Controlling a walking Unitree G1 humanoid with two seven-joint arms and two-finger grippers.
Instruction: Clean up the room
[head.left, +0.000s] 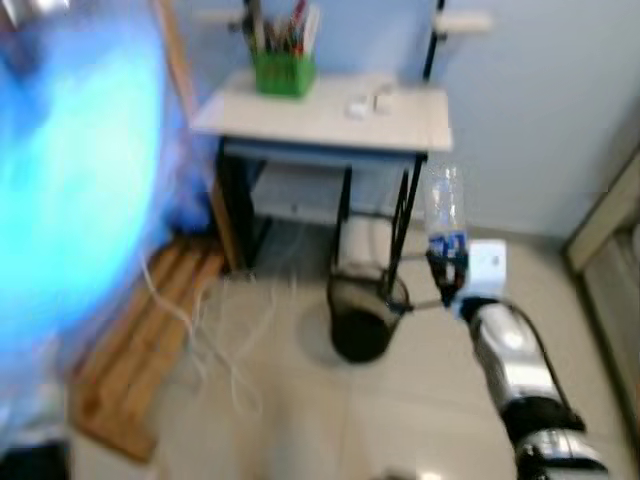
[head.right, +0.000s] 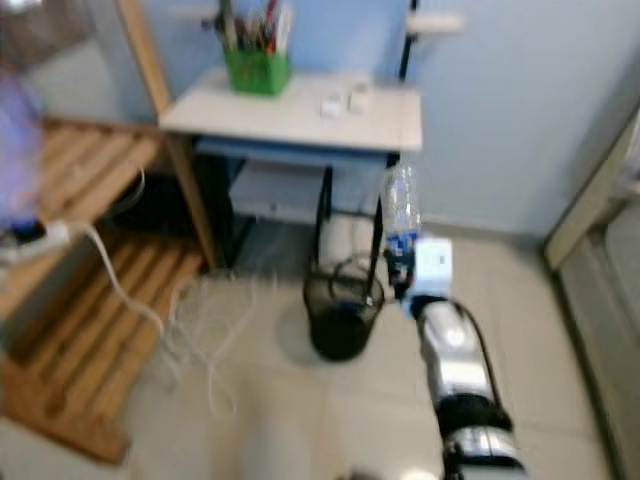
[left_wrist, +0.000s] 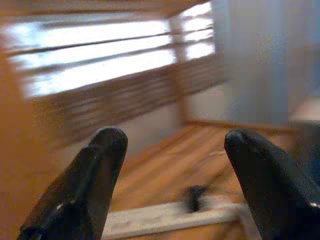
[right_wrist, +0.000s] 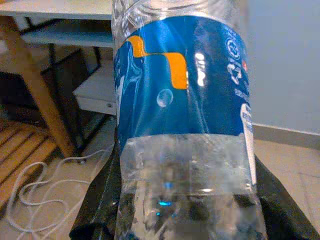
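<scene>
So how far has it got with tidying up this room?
Partway, it seems. In hand: the right gripper holds a clear plastic bottle upright, raised just right of the black wire bin by the white desk. Left to do: get the bottle into a bin, probably this one, and perhaps sort the white cables trailing over the floor. The left gripper is open, holding nothing.

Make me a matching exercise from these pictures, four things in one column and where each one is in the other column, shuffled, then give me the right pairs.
Things:
1. plastic bottle
2. green pen holder
3. black wire bin
4. white cables

Places:
A. on the floor beside the desk leg
B. loose on the tiles beside the wooden slats
C. held upright in the right gripper
D. on the white desk, at its back

Pairs: 1-C, 2-D, 3-A, 4-B
</scene>
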